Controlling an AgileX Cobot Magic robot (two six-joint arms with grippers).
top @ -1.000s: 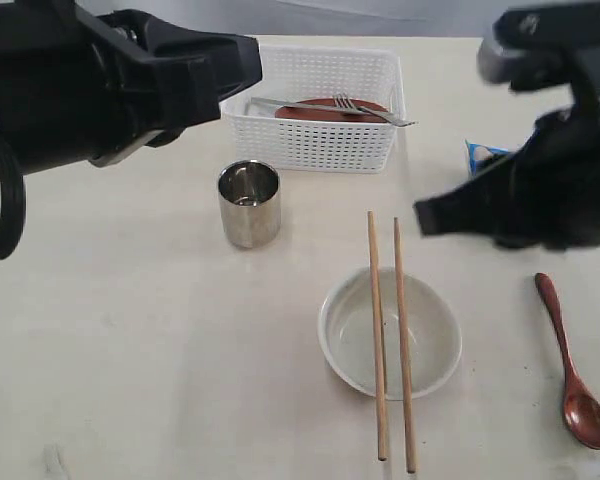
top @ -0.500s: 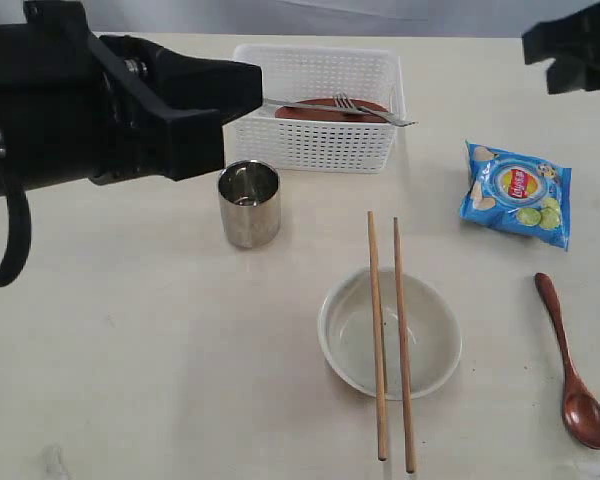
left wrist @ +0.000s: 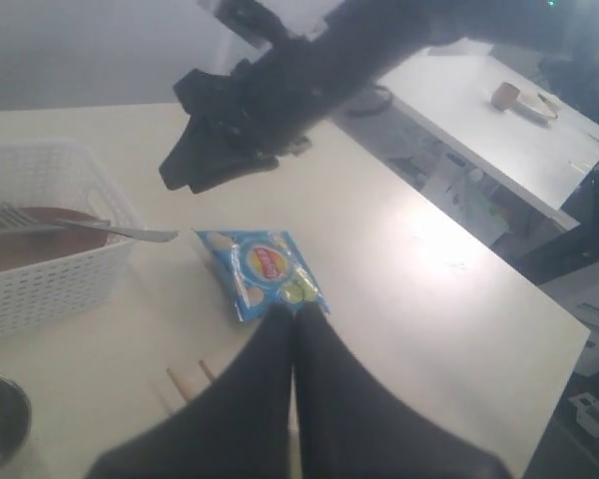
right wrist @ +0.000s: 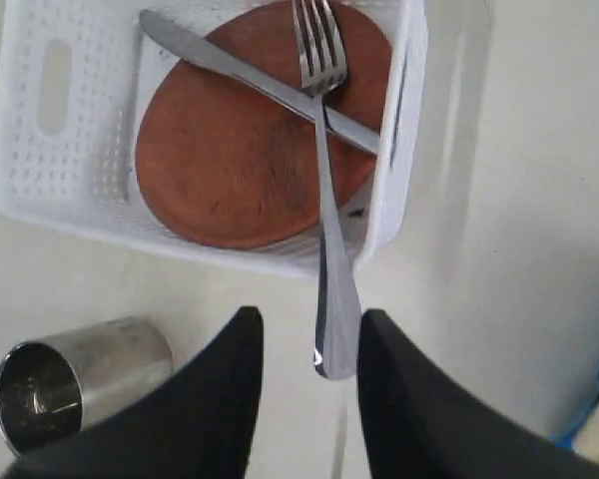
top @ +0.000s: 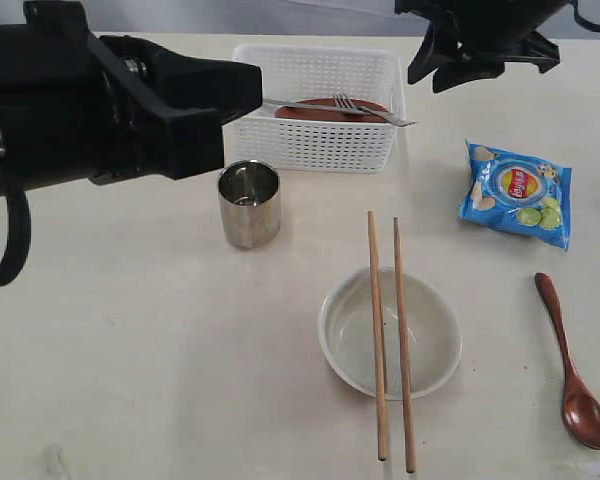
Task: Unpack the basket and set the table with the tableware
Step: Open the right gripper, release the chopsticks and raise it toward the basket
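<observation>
The white basket [top: 315, 148] stands at the back of the table [top: 130, 330] and holds the brown plate [right wrist: 240, 165], with the knife [right wrist: 215, 62] and fork [right wrist: 327, 239] crossed on it. The fork's handle juts over the basket wall, and my right gripper [right wrist: 304, 317] hovers open above its end, touching nothing. My left gripper [left wrist: 296, 309] is shut and empty, raised over the table's left side. On the table stand the steel cup [top: 249, 203] and the bowl [top: 348, 345], with two chopsticks [top: 378, 350] across it. The wooden spoon [top: 570, 365] lies at the right.
A blue chips bag [top: 517, 192] lies right of the basket, between it and the spoon. The bulky left arm [top: 130, 100] hangs over the table's back left, beside the basket and cup. The right arm [top: 480, 40] reaches in from the back right.
The right arm sank from over the chips bag and swung back toward the basket's right end, uncovering the bag. The left arm shifted slightly and now stays still.
</observation>
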